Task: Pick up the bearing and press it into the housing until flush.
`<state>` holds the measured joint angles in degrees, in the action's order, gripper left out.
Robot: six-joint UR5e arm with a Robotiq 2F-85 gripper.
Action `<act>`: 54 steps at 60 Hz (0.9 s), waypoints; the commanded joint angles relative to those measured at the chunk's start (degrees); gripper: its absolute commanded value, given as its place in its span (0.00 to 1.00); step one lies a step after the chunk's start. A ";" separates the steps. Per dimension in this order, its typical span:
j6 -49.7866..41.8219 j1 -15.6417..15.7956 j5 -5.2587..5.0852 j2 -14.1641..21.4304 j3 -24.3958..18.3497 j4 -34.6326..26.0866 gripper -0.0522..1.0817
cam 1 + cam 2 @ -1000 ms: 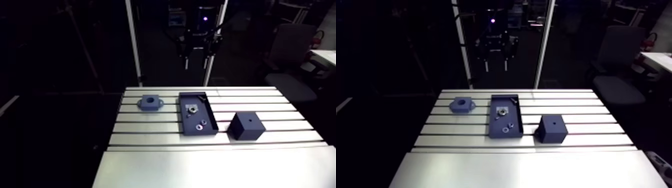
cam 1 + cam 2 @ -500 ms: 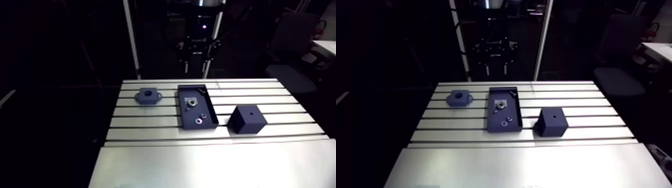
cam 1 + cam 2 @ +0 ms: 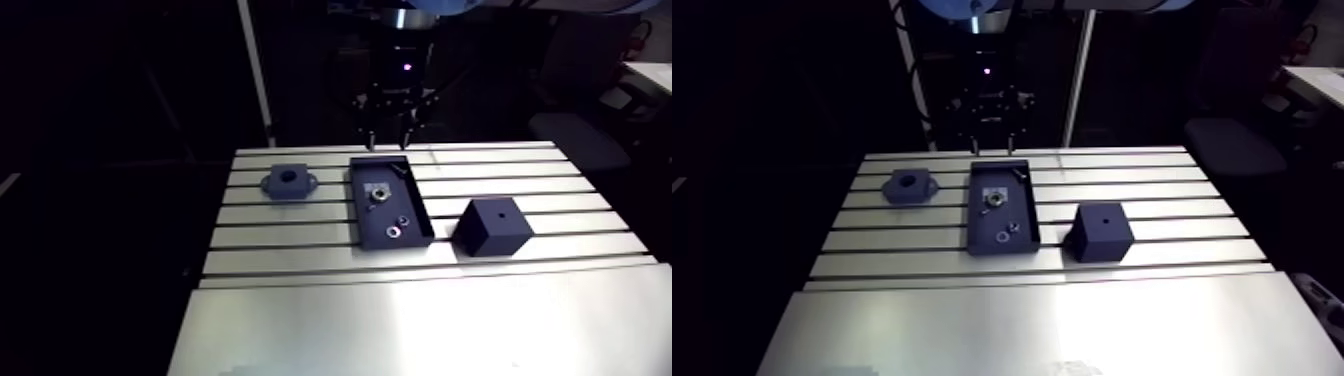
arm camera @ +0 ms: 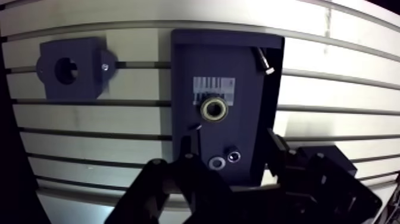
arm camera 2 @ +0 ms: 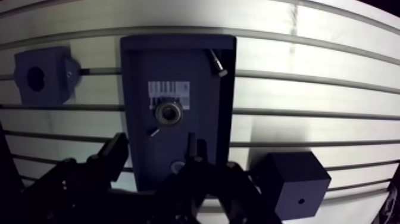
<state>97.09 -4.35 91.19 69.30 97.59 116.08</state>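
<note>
Your pincer (image 3: 386, 132) hangs above the far end of the tray, its 2 fingers spread wide with nothing between them, so no grasp has been made yet.

The bearing (image 4: 213, 109) lies flat, bore up, on a barcode label near the middle of the tray (image 4: 238, 65), ahead of the fingers in the wrist view. Lying flat like that, its outer ring looks open to a straight-down grip from both sides.

The housing (image 4: 72, 68) sits on the counter (image 4: 333, 95) just beside the tray, apart from it, with its round hole facing up. That should let you press the bearing in from above.

Watch the loose bits sharing the tray: a screw (image 4: 265, 61) in a far corner, 2 small rings (image 4: 216, 162) close under the fingers, and a tiny pin (image 5: 154, 132) just beside the bearing. The pin is the likeliest thing to foul a finger, and the tray walls leave limited room on either side. A dark cube (image 5: 291, 184) stands on the counter on the tray's other side, well clear of the path to the housing.
</note>
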 commanded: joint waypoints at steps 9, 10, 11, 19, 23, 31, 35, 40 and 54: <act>0.25 -0.40 -0.01 -2.77 1.75 3.22 0.38; 0.25 -0.40 -0.01 -2.89 1.76 3.31 0.38; 0.25 -0.40 -0.01 -2.89 1.76 3.31 0.38; 0.25 -0.49 -0.01 -3.85 1.85 3.58 0.38; 0.25 -0.49 -0.01 -3.96 2.02 3.59 0.38; 0.25 -0.40 -0.01 -4.04 2.62 4.15 0.38; 0.41 -0.40 -0.09 -4.20 3.21 4.84 0.38; 0.60 -0.40 -0.09 -4.65 3.83 5.83 0.38; 0.69 -0.49 -0.01 -4.84 4.92 5.96 0.38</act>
<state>97.70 -4.80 91.16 64.69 101.61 121.63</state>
